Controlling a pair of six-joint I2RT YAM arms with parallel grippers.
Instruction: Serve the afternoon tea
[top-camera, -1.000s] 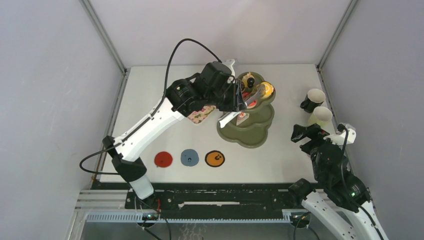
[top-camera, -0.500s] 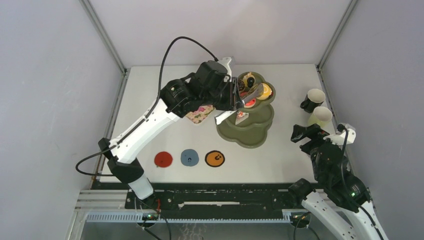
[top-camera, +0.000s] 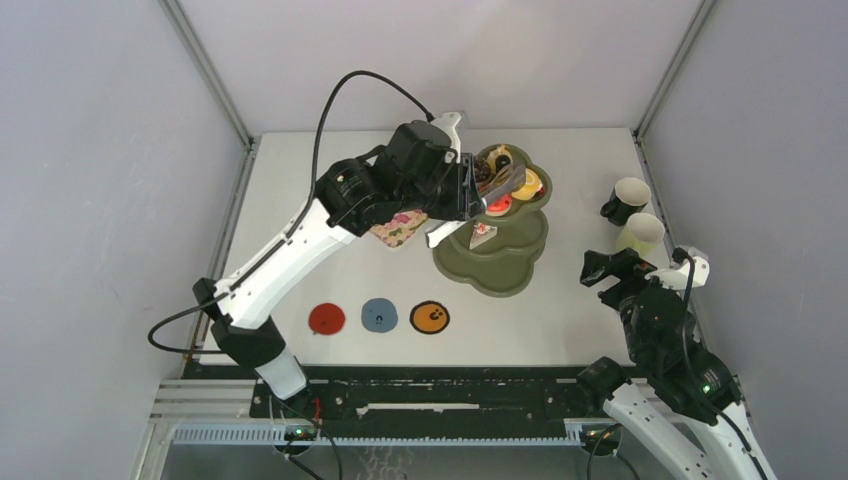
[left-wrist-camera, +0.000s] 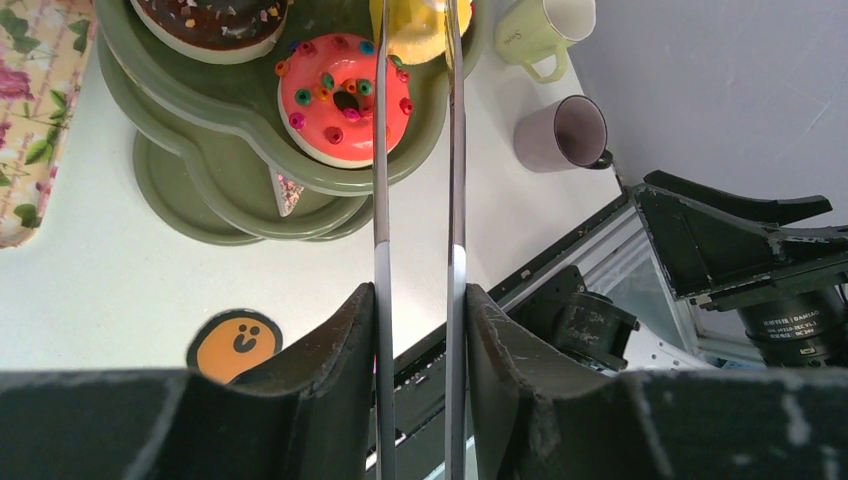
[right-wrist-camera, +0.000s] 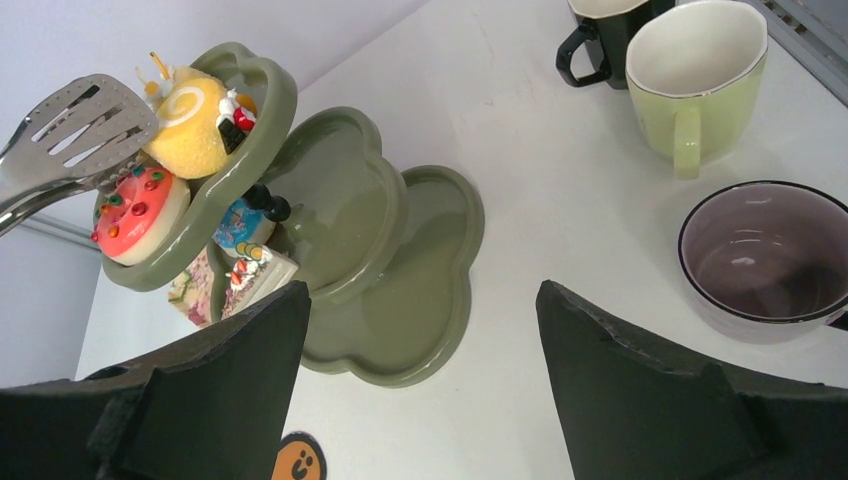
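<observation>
The 3-tier stand (top-camera: 497, 262) carries 1 pink donut (left-wrist-camera: 342, 100), 1 chocolate donut (left-wrist-camera: 210, 15) and 1 yellow cake (left-wrist-camera: 415, 30) on its top tier, at the tips of the tongs (left-wrist-camera: 455, 200) clamped in the left claw (left-wrist-camera: 418, 300). The right claw (right-wrist-camera: 420, 295), spread wide and empty, faces 3 mugs (right-wrist-camera: 695, 80). 3 coasters (top-camera: 379, 315) lie well in front of the left claw.

The left arm (top-camera: 300, 240) hides most of the tray (top-camera: 398, 232), part of the stand (top-camera: 500, 275).
</observation>
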